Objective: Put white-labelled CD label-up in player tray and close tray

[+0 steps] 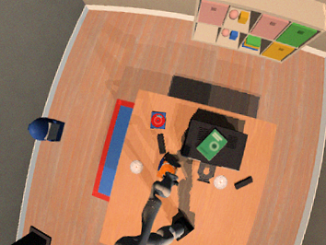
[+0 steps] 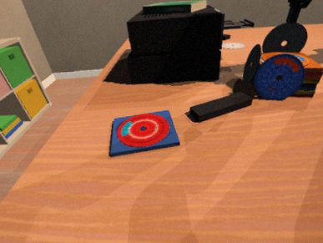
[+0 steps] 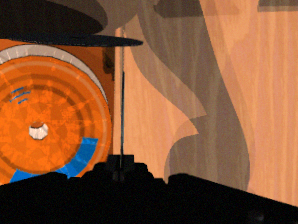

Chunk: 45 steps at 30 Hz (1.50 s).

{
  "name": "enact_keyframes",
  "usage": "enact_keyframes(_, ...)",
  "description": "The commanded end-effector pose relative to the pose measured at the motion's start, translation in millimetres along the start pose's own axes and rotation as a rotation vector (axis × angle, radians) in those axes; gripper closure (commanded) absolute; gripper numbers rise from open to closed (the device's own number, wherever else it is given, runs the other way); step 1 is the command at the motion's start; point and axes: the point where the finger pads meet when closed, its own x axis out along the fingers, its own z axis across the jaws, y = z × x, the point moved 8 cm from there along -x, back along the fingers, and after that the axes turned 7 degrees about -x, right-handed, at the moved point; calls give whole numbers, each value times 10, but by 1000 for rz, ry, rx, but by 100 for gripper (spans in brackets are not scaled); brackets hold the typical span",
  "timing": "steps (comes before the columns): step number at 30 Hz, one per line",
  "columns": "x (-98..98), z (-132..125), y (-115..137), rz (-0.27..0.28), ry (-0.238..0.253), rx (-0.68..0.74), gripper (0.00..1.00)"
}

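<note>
My gripper (image 2: 293, 20) (image 3: 121, 171) is shut on the edge of a thin CD (image 2: 295, 37) (image 3: 122, 120). The CD hangs upright beside the orange pile, its dark side showing in the exterior view; its label is hidden. An orange-labelled CD (image 3: 55, 100) lies on the pile (image 2: 316, 75), with a pale disc edge under it. Two whitish discs, one left (image 1: 136, 167) and one right (image 1: 221, 182) (image 2: 233, 46), lie on the table. The black player (image 1: 232, 161) (image 2: 175, 37) stands at the back right, its tray (image 1: 205, 180) out in front.
A blue CD (image 2: 280, 74) and a dark disc (image 2: 252, 67) stand upright against the pile. Black bars (image 1: 161, 144) (image 1: 244, 183) lie on the table. A red CD (image 1: 159, 120) (image 2: 150, 139) lies on a blue case. A green case (image 1: 205, 149) (image 2: 164, 8) tops the player.
</note>
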Motion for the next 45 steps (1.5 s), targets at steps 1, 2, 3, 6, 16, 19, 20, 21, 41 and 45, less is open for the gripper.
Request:
enact_keyframes(1, -105, 23, 19, 14, -5, 3, 89)
enact_keyframes(2, -128, 27, 18, 14, -5, 3, 89)
enact_keyframes(3, -151, 31, 17, 14, -5, 3, 89)
enact_keyframes(6, -174, 35, 16, 14, -5, 3, 89)
enact_keyframes(16, -410, 77, 8, 14, -5, 3, 89)
enact_keyframes(19, -481, 90, 5, 14, -5, 3, 89)
enact_keyframes(20, -505, 94, 4, 14, -5, 3, 89)
enact_keyframes(21, -505, 94, 4, 14, -5, 3, 89)
enact_keyframes(41, -873, 161, -10, 14, -5, 3, 89)
enact_keyframes(45, -944, 173, -12, 14, -5, 3, 89)
